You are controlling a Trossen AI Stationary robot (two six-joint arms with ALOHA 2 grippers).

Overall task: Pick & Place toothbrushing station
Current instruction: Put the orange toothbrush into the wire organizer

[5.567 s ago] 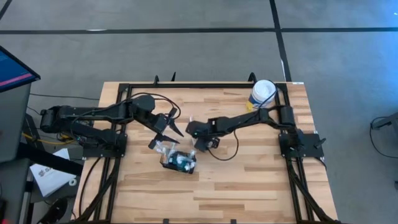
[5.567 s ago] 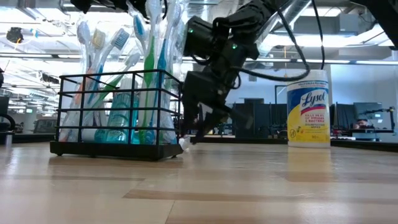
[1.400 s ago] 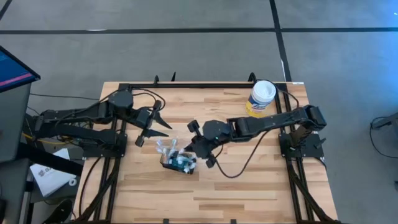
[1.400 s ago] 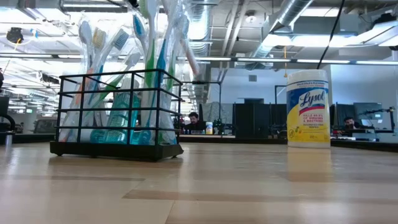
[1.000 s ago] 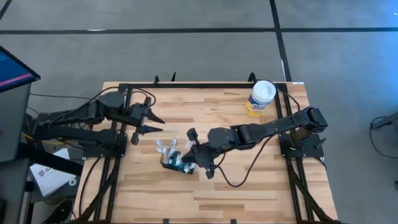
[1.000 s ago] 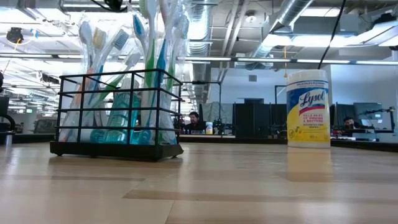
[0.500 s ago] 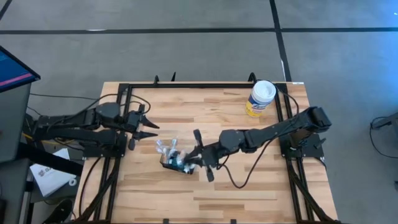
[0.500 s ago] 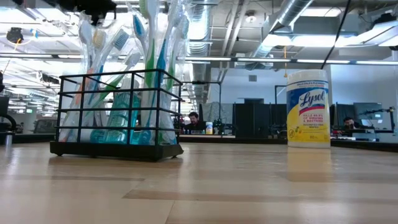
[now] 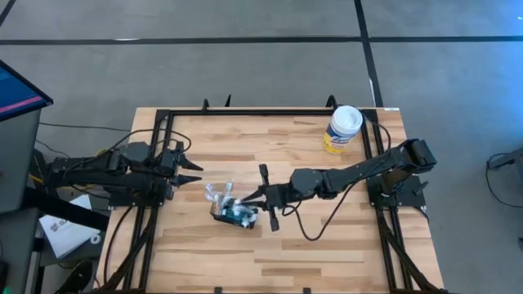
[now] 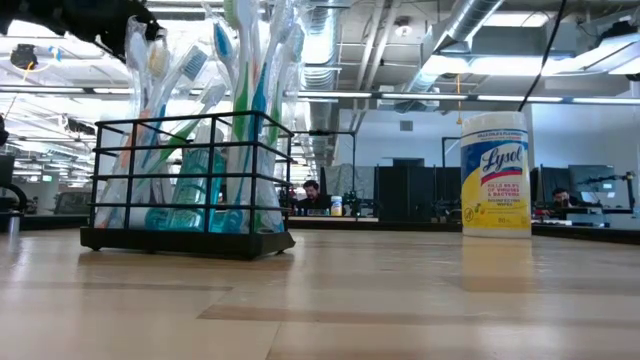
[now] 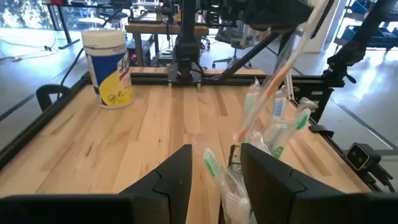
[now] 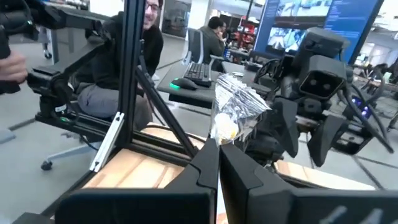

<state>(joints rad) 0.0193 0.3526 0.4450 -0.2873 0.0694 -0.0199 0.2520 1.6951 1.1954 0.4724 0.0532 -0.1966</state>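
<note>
The toothbrushing station (image 9: 233,212), a black wire box full of wrapped toothbrushes, stands on the wooden table left of centre. It also shows in the low view (image 10: 190,185). My right gripper (image 9: 252,198) reaches in level from the table's right, above the station's right side. It is shut on one wrapped toothbrush (image 12: 239,102). My left gripper (image 9: 194,170) hangs open near the table's left edge, pointing at the station. Nothing lies between its fingers (image 11: 180,174), and the brushes (image 11: 273,124) show beyond them. My right gripper pinches a wrapped toothbrush between its fingertips (image 12: 208,158), just below the crinkled wrapper around the head (image 12: 224,130). The fingers come level from the table's right and lie across the brush. The head stands above the fingers. The slanted handle (image 11: 277,81) runs down among the other brushes.
A yellow-and-white wipes canister (image 9: 345,128) with a white lid stands at the far right corner (image 10: 495,175). Black frame rails (image 9: 245,112) edge the table. A person (image 12: 124,56) sits beyond the table's left side. Bare wood lies along the near edge (image 9: 270,261).
My left gripper has drawn back toward the table's left edge and sunk, still open. My right gripper has stayed above the station's right side, tipping toward level and rolling at the wrist, now shut on the brush.
</note>
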